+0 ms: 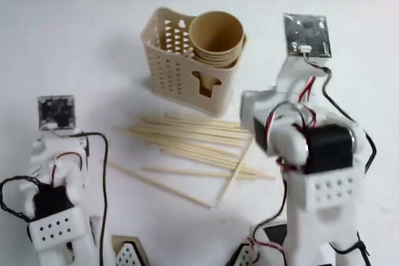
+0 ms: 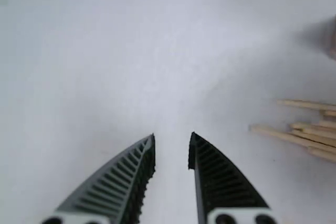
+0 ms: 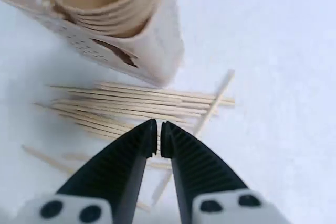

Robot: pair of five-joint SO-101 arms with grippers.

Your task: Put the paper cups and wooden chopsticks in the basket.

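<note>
Lying loose on the table (image 1: 75, 48), the wooden chopsticks (image 1: 187, 141) fan out on the near side of the basket (image 1: 171, 70). Most run left-right, a couple cross at an angle, w/ one stray nearest the arms. Paper cups (image 1: 216, 38) are nested in the basket's right half, so approx half the job looks done. Right gripper (image 3: 158, 129) hangs over the pile, jaws pinched almost together, nothing visibly between them. Left gripper (image 2: 172, 148) sits over bare table left of the sticks, jaws a little apart, empty. Sticks should be light, stiff, thin, prone to roll & slip. Prob best pinched across the bundle's middle, several at once, so they don't tip. Basket's light too, may shift if bumped.
</note>
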